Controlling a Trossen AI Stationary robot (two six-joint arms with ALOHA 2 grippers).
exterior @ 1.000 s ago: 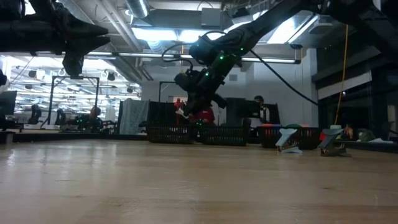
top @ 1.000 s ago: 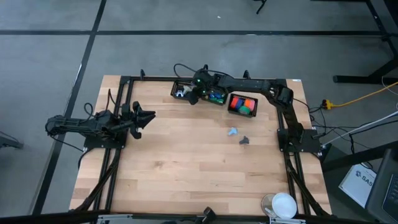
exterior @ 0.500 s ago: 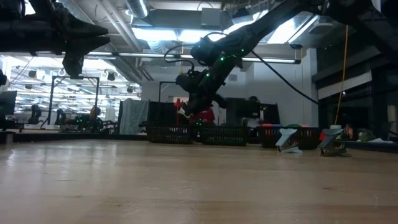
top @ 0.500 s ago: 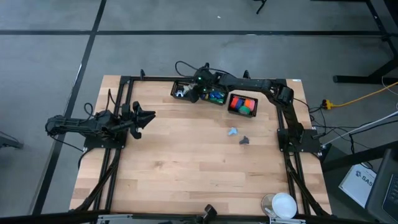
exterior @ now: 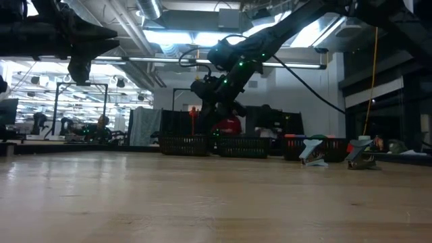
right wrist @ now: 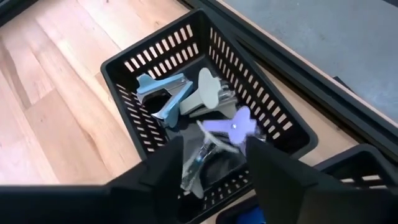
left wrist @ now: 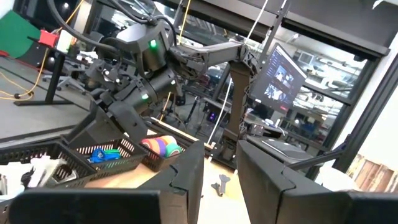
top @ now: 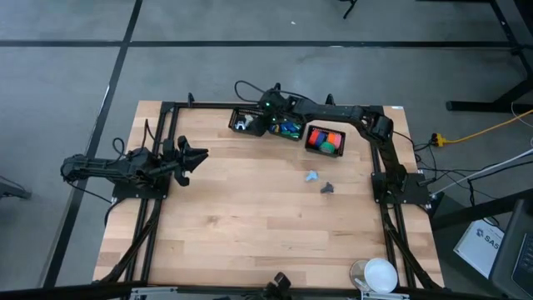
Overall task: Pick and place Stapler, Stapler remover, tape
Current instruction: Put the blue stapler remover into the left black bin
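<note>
My right gripper (right wrist: 214, 149) hangs open over the black basket (right wrist: 155, 59) at the table's far edge, touching nothing. Below its fingers a purple stapler remover (right wrist: 233, 127) lies in that basket on top of blue (right wrist: 163, 93) and pale green (right wrist: 205, 93) ones. The middle basket holds blue and green tape pieces (top: 289, 128). The basket to its right holds orange, red and green tape rolls. A light blue stapler remover (top: 311, 176) and a dark one (top: 326, 187) lie on the table. My left gripper (top: 196, 156) waits mostly shut at the table's left.
The three baskets stand in a row along the far edge, inside the black frame rail (top: 208, 107). A white round thing (top: 381, 273) sits at the near right corner. Bare wood (top: 250, 217) fills the table's middle and near part.
My right gripper has opened above the left basket while staying in place. The pale stapler remover seen at its fingertips in the low view is gone from them and lies in the basket.
</note>
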